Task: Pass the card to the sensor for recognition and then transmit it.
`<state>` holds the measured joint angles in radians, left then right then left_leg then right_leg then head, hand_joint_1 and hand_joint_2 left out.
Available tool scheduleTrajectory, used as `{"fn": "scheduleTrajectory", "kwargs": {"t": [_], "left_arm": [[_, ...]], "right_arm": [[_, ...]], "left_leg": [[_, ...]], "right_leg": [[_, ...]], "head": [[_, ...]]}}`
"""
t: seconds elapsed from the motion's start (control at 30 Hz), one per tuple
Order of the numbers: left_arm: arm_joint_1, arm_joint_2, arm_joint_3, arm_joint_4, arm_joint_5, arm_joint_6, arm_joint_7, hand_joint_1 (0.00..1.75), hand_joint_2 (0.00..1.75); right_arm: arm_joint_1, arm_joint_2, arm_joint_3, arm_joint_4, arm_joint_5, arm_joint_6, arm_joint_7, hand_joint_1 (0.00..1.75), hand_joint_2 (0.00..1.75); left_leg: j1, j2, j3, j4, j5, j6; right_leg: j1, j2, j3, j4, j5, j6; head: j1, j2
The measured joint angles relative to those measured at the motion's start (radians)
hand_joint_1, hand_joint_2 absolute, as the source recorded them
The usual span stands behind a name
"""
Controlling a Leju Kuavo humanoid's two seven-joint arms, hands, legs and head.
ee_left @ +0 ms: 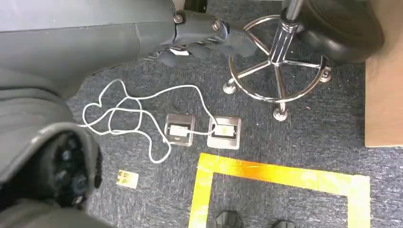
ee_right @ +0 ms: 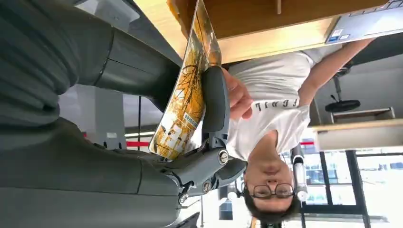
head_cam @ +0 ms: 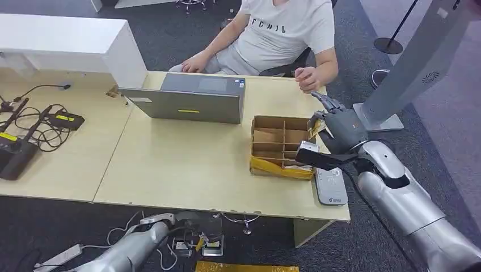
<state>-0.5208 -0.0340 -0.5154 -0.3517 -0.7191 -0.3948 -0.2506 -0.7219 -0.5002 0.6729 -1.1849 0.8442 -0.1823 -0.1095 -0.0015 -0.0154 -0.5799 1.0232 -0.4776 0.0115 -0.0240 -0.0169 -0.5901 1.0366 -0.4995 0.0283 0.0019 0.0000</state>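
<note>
My right hand (head_cam: 340, 126) hovers above the table's right end, just right of the cardboard box (head_cam: 278, 168). It pinches a card (ee_right: 187, 95) printed with a yellow-orange picture; a corner of the card (head_cam: 317, 126) shows beside the fingers in the head view. One dark finger (ee_right: 215, 102) presses on the card's face. The grey-white card sensor (head_cam: 330, 186) lies flat on the table's front right corner, nearer me than the hand and below it. My left hand (head_cam: 164, 219) hangs under the table's front edge, its fingers (ee_left: 204, 45) loosely out and holding nothing.
A person in a white T-shirt (head_cam: 283, 28) sits across the table, one hand (head_cam: 309, 78) resting near the far edge. A grey laptop (head_cam: 187, 99) stands mid-table, cables and black devices (head_cam: 22, 136) lie left. A grey stand (head_cam: 420, 62) rises on the right. A stool base (ee_left: 275, 71) stands on the carpet.
</note>
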Motion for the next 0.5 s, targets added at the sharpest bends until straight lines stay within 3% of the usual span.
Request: {"fn": "scheduleTrajectory", "kwargs": {"t": [0.5], "left_arm": [[-0.01,0.001,-0.008,0.01,0.013,-0.003,0.0,0.0,0.0]], "right_arm": [[-0.051,0.05,0.013,0.085,0.003,-0.013,-0.027,1.75,1.75]], "left_leg": [[0.0,0.0,0.0,0.0,0.0,0.0]], "right_leg": [[0.0,0.0,0.0,0.0,0.0,0.0]], "head": [[0.0,0.0]]}}
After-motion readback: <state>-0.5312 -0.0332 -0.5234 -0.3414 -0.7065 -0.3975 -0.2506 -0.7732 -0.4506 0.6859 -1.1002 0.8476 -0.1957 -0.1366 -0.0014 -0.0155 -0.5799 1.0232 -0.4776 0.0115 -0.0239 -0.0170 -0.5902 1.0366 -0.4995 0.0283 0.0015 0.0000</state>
